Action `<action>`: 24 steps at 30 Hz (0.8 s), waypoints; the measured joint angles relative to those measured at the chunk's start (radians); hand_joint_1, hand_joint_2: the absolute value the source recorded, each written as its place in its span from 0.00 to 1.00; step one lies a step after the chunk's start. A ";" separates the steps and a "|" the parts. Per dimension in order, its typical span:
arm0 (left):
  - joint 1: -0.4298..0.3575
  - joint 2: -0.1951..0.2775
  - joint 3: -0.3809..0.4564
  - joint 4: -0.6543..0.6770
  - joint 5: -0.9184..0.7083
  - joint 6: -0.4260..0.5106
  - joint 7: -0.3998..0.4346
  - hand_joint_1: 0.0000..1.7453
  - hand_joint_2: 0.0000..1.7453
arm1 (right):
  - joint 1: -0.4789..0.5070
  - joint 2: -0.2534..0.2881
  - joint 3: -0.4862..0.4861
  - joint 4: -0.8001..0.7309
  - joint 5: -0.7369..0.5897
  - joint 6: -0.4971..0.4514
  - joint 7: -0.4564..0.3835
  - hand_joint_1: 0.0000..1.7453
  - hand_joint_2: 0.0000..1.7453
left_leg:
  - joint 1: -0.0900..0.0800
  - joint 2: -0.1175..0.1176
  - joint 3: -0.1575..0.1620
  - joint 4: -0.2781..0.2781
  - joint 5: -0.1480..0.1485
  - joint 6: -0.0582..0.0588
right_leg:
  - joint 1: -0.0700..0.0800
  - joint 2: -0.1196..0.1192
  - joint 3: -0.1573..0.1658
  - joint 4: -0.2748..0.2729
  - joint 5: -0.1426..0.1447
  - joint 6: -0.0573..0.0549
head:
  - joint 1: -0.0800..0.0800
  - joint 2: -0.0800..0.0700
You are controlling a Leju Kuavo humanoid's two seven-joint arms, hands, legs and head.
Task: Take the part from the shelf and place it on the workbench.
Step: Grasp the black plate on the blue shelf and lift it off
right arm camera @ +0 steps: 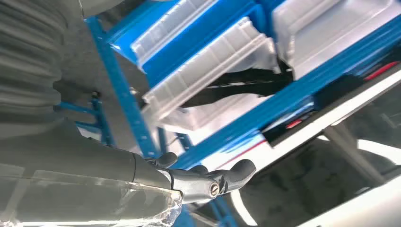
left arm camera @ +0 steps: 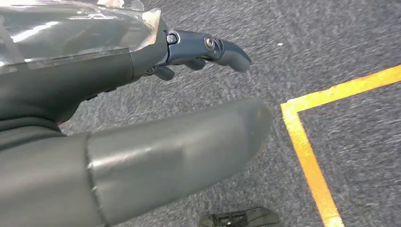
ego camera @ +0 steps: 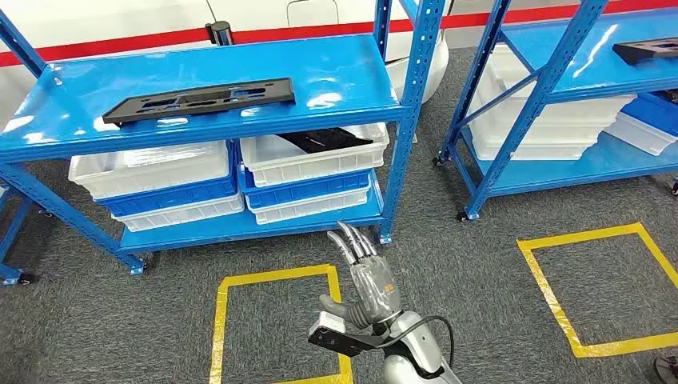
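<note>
Grey carpet, yellow floor squares [ego camera: 276, 320], blue shelf [ego camera: 200, 88] ahead of you. Black flat part [ego camera: 200, 100] lies on top shelf, untouched. Right hand [ego camera: 369, 280] raised toward shelf, fingers extended, empty, likely readying to reach. Left hand [left arm camera: 142, 118] hangs over floor, fingers loose, holding nothing.

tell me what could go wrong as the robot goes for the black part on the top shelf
1. The black part lies flat on the blue shelf, so fingers may struggle to get under it and could push it back instead.
2. The right robot hand is in front of the shelf, with the shelf edge above it; raising it could knock the post.
3. Another black part sits in a white bin below, an easy wrong pick.
</note>
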 joint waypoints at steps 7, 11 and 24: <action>-0.001 -0.001 0.010 0.000 -0.004 -0.002 -0.010 0.00 0.00 | -0.085 0.007 0.052 0.032 0.023 0.024 0.014 0.00 1.00 | 0.003 0.002 0.038 -0.043 0.007 0.028 | 0.000 -0.006 -0.074 0.141 -0.060 0.008 | 0.003 0.000; 0.000 -0.003 0.016 0.000 -0.012 -0.004 -0.005 0.00 0.00 | -0.150 0.011 0.084 0.074 0.022 0.040 0.026 0.00 1.00 | 0.001 -0.002 0.052 -0.039 -0.009 0.028 | -0.004 -0.006 -0.167 0.255 -0.061 0.025 | 0.004 0.000; -0.001 -0.004 0.028 0.000 -0.028 -0.003 0.015 0.00 0.00 | -0.326 0.072 0.175 0.193 0.102 0.036 0.075 0.00 1.00 | 0.015 -0.001 -0.082 0.244 -0.156 -0.041 | -0.010 -0.005 -0.038 0.000 0.035 -0.021 | -0.002 0.000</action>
